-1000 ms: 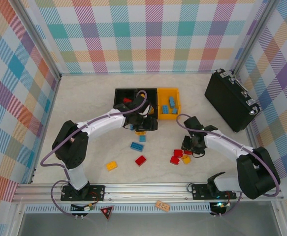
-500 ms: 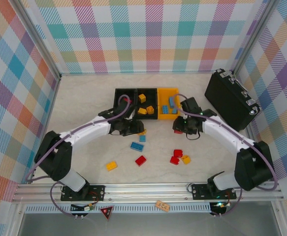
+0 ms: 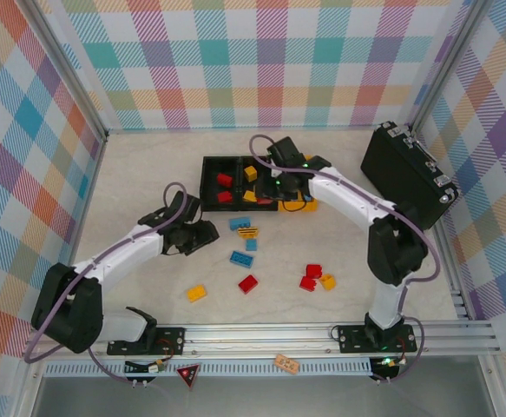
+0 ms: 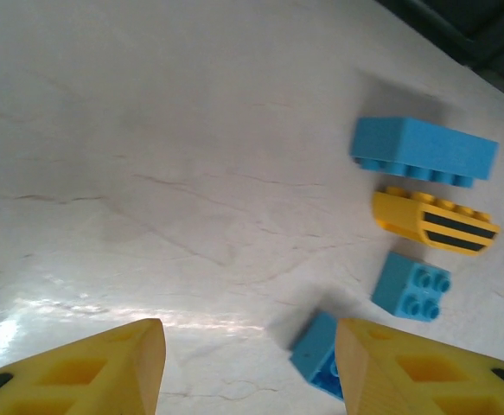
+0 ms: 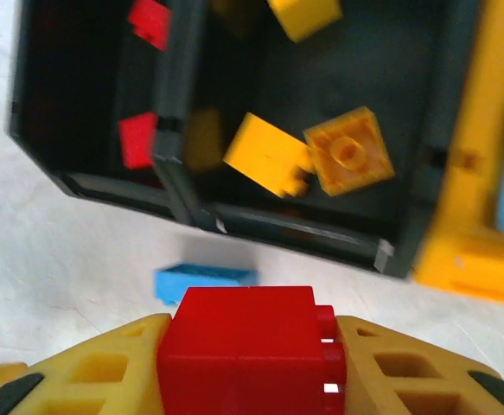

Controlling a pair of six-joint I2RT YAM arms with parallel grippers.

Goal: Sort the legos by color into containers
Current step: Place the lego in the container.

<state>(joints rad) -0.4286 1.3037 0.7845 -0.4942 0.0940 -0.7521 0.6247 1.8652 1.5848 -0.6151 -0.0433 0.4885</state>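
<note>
**Red brick gripped over the bins, left pincer empty**

On the left, our left pincer point(image 4: 250, 339) hangs low over the pale bench point(image 4: 148, 130). Its yellow fingers point(image 4: 105, 367) are spread and nothing sits between them. Just beyond it we see a long blue brick point(image 4: 423, 151), a striped yellow brick point(image 4: 436, 222) and a small blue brick point(image 4: 411, 287). Another blue brick point(image 4: 321, 354) shows at the edge of one finger.

From above, a yellow brick point(image 3: 196, 294) and a loose red brick point(image 3: 248, 283) lie nearer to us. A small cluster point(image 3: 316, 278) of red and yellow pieces lies farther right.

Mid-bench the three bins stand joined in a row. The left black bin point(image 5: 105, 186) holds red bricks point(image 5: 137, 138). The middle black bin point(image 5: 303, 229) holds yellow bricks point(image 5: 269, 154). In the yellow-orange bin point(image 5: 468, 268) the wrist view blurs, and we think something blue lies inside.

Our right pincer point(image 5: 252, 328) is clamped on the held red brick point(image 5: 252, 359), in the air over the near side of the row.

At far right a black case point(image 3: 406, 174) stands well apart from the bins.
</note>
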